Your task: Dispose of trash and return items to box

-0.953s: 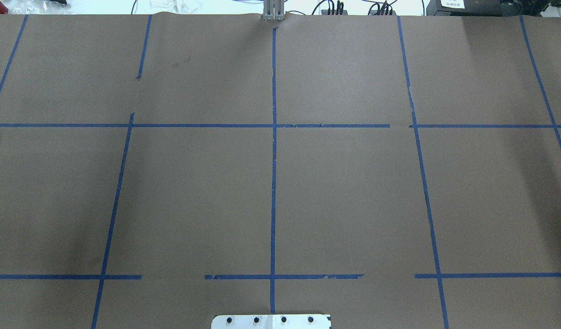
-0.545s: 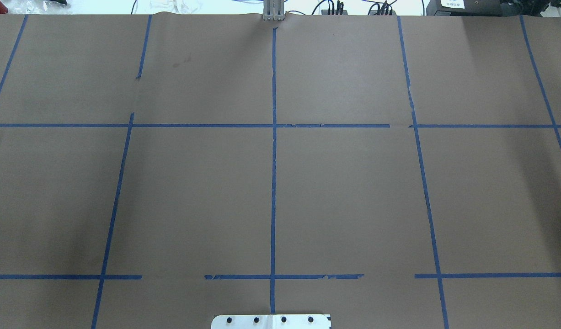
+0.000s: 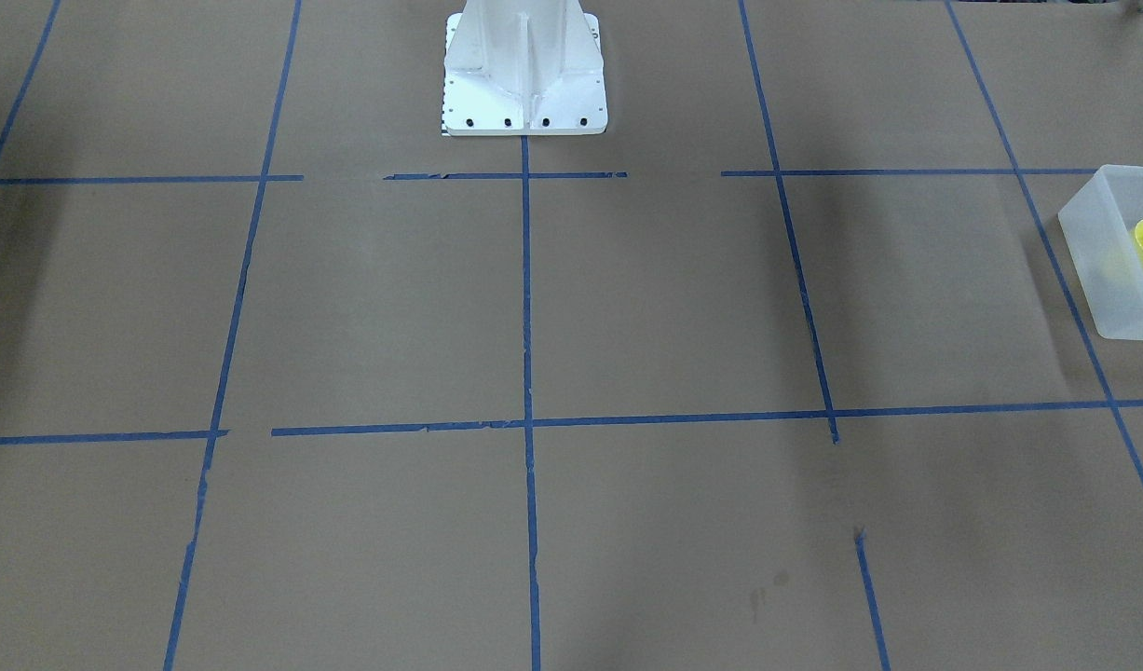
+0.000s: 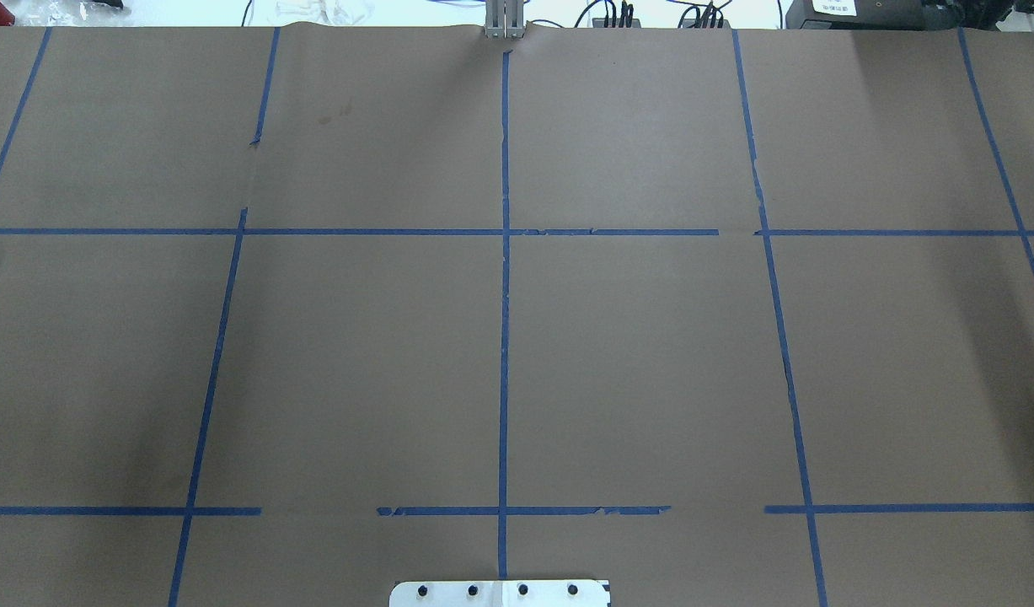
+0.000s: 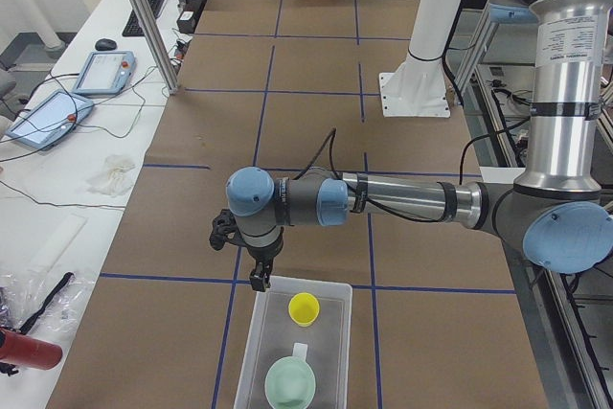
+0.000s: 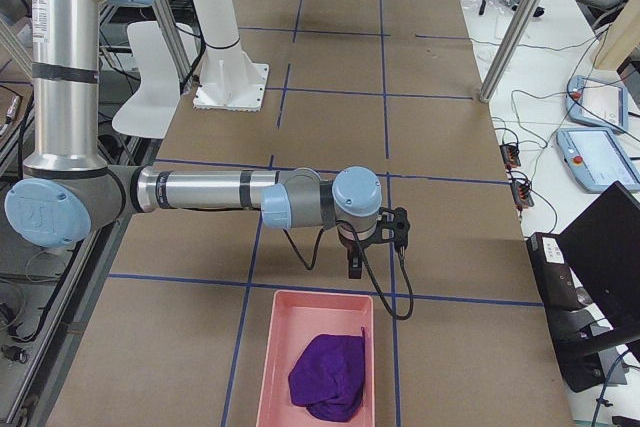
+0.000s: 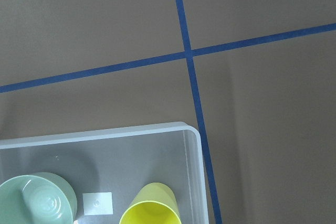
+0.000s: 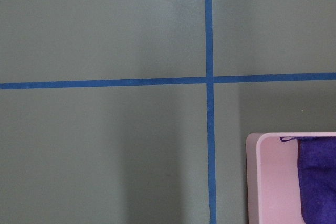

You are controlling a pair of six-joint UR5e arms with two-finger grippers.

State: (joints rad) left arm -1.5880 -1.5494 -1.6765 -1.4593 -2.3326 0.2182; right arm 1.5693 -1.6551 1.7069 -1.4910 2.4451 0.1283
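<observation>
1. Cup (image 5: pixel 304 308) and bowl (image 5: pixel 290 385) both sit inside the box (image 5: pixel 330 337) at the robot's left end of the tabletop (image 4: pixel 651 354), cup upright and apart from the bowl.
2. Left fingers (image 5: pixel 259 281) hang well above the box's near rim. They show only in the side view, so I cannot tell if they are spread or closed; nothing is seen in them.
3. Right fingers (image 6: pixel 355 269) hover beside the pink tray (image 6: pixel 272 367) holding a purple cloth (image 6: pixel 328 377). Cannot tell their state either.
4. Judgement: sorting looks finished and both arms are holding still, clear of the boxes. No need to lift the left arm straight up first, since the fingers are well above the rim and a sideways move would not nudge the box.
5. Versus the earlier overhead frames: no difference, same bare taped tabletop, no arm entering that view.
</observation>
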